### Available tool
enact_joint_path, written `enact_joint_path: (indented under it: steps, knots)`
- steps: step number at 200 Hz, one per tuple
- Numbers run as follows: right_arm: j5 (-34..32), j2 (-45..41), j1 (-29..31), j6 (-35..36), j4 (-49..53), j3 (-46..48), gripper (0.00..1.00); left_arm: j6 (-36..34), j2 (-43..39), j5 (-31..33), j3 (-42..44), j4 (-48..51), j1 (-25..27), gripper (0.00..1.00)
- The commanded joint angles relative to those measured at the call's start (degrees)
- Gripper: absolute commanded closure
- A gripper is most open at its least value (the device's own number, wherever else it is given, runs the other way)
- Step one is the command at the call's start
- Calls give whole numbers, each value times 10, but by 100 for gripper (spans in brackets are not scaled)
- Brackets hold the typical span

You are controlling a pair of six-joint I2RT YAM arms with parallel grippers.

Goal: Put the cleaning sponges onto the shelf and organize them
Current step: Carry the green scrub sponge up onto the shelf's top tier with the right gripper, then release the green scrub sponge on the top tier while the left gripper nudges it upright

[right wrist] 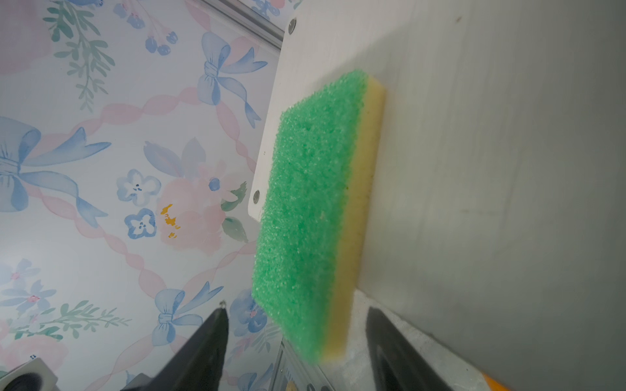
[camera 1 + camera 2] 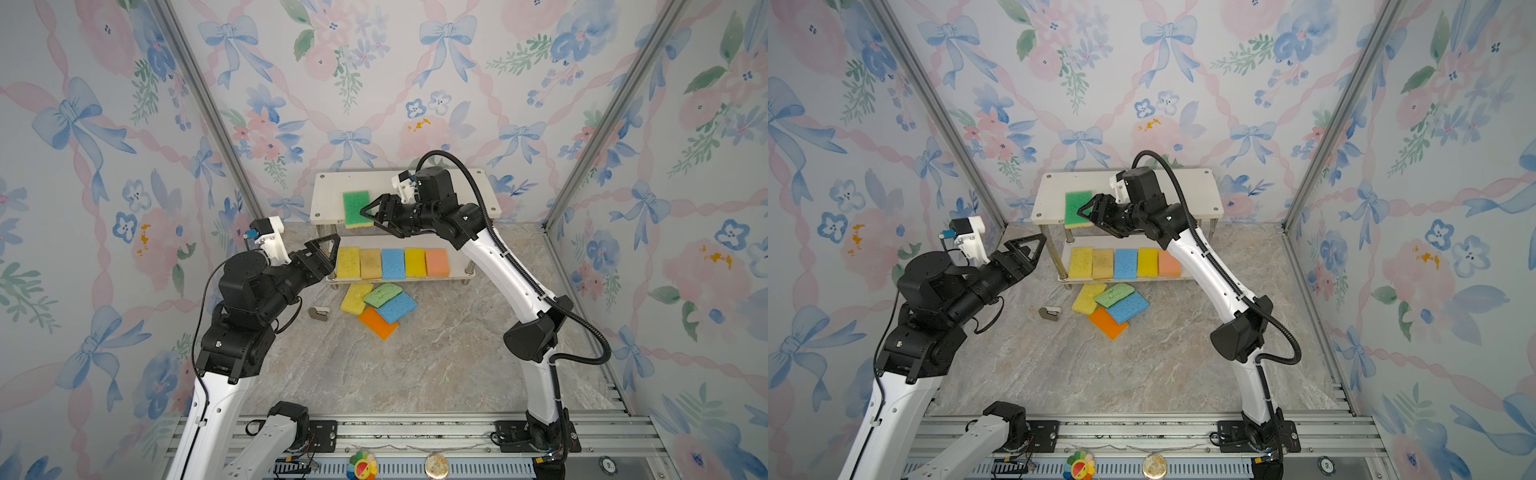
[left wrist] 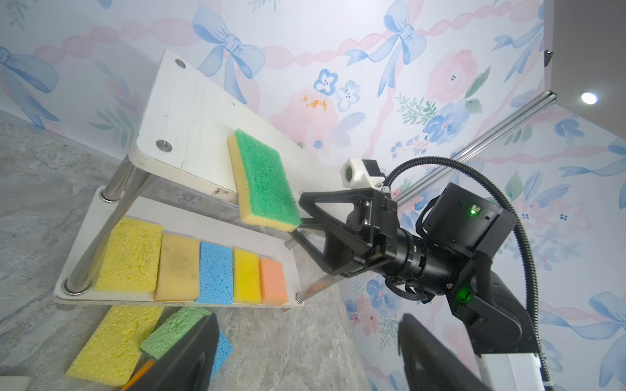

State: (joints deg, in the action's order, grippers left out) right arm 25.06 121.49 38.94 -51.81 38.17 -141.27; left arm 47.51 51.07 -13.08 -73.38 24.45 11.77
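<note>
**Green sponge sits at the tips of the right claw, overhanging the top board.**
The right claw is spread and pinches nothing. Its tips flank the sponge's overhanging corner directly ahead. In both top views the sponge's long axis lies crosswise to the claw's reach, back to front on the board. Judgement: a nudge toward the back would seat it. The left claw is also spread and empty, and stands well aside, nearer the loose sponges.
</note>
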Motion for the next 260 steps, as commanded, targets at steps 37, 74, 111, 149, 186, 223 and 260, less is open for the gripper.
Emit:
enact_joint_path:
  steps: [37, 74, 111, 149, 186, 223, 260]
  knots:
    - [10, -45, -24, 26, 28, 21, 30, 77, 95, -105, -28, 8, -29, 16]
    - [8, -101, -34, 45, 37, 74, 30, 174, 113, -167, 9, -71, -49, 18]
    - [0, -181, -51, 59, 31, 171, 31, 188, 148, -188, 5, -80, -53, 30]
    - [-1, -263, -79, 45, -12, 296, 33, 184, 181, -192, -8, -81, -58, 41]
    - [0, -325, -95, 43, -26, 370, 33, 178, 212, -190, -36, -81, -58, 42]
    - [1, -352, -107, 39, -36, 409, 33, 173, 236, -185, -57, -81, -58, 49]
    - [3, -355, -114, 39, -38, 414, 34, 172, 260, -184, -76, -84, -56, 53]
